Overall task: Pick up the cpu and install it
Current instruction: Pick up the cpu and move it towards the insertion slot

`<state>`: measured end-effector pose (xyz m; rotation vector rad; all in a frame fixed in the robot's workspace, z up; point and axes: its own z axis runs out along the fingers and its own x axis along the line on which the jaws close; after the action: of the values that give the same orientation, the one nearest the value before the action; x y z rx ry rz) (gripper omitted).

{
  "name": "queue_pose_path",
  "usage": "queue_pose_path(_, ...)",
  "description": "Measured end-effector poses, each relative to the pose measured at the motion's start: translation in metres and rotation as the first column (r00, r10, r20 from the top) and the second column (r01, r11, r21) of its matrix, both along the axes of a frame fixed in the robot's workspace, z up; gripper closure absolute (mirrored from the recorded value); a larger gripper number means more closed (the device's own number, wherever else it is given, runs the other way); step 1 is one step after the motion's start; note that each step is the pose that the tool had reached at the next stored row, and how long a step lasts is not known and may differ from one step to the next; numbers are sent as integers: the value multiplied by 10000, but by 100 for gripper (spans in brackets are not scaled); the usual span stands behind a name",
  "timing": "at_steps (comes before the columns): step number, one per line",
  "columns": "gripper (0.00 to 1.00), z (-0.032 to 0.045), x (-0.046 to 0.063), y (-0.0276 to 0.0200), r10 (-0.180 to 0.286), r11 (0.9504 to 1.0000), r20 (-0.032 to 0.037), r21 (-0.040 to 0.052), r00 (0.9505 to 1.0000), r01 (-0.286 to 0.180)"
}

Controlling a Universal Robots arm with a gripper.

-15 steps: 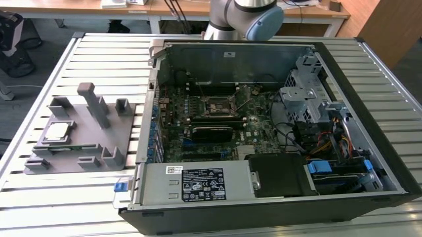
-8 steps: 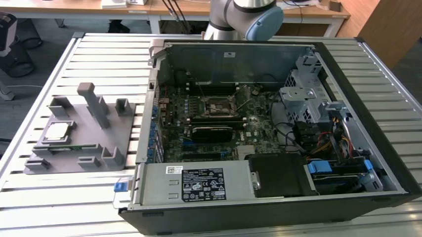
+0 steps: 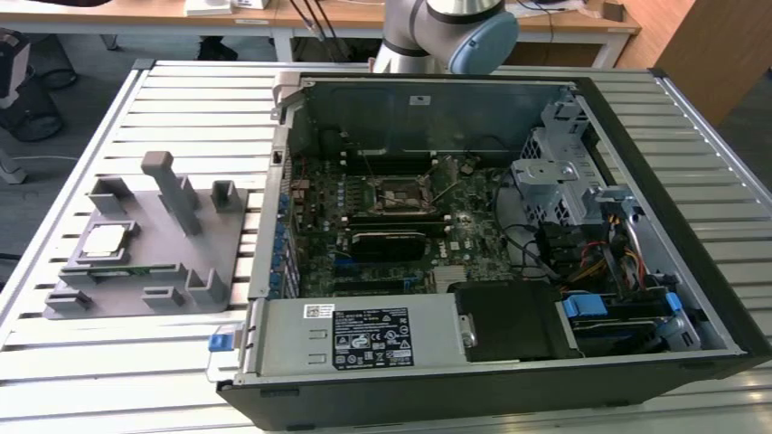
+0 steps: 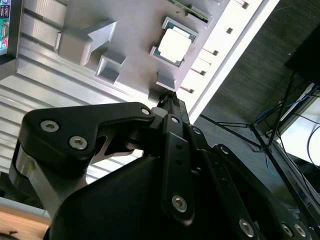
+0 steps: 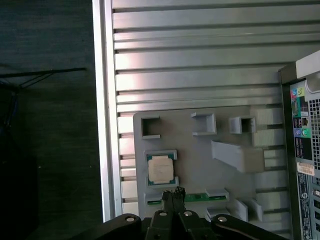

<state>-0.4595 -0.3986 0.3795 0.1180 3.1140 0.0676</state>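
The cpu [image 3: 105, 240] is a small silver square lying flat in a framed pocket of the grey fixture plate [image 3: 157, 262], at the exterior view's left. Both wrist views look down on the cpu [image 4: 175, 45] [image 5: 160, 168] from well above. My gripper [image 5: 172, 192] [image 4: 167, 98] hangs high over the plate's edge, close to the cpu's pocket, with its black fingertips pressed together and nothing between them. The open computer case [image 3: 507, 226] lies on its side beside the plate, and its motherboard socket [image 3: 399, 194] faces up.
A green memory stick [image 5: 200, 196] lies in a slot of the plate next to the cpu. Upright grey posts [image 3: 169, 190] rise from the plate. The slatted metal table [image 3: 72, 362] ends close to the plate, with dark floor and cables [image 4: 280, 125] beyond.
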Motion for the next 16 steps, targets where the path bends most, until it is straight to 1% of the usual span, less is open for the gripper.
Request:
queue_pose_path(5, 89, -74, 0, 1, 0, 10000, 1, -1, 10000, 0)
queue_pose_path(8, 89, -117, -1, 1, -1, 10000, -15, -32, 10000, 1)
queue_pose_path(9, 89, -126, -1, 2, -2, 10000, -16, -69, 10000, 2)
queue_pose_path(10, 89, -132, -1, 2, -2, 9999, -17, -142, 10000, 2)
queue_pose_path(11, 89, -140, -1, 1, 0, 9997, -15, -240, 10000, 0)
queue_pose_path(12, 89, -148, -1, 1, -1, 9996, -13, -284, 10000, 1)
queue_pose_path(14, 89, -165, 0, 0, 0, 9994, -14, -334, 10000, 0)
queue_pose_path(16, 89, -181, 0, 0, 0, 9994, -14, -346, 10000, -1)
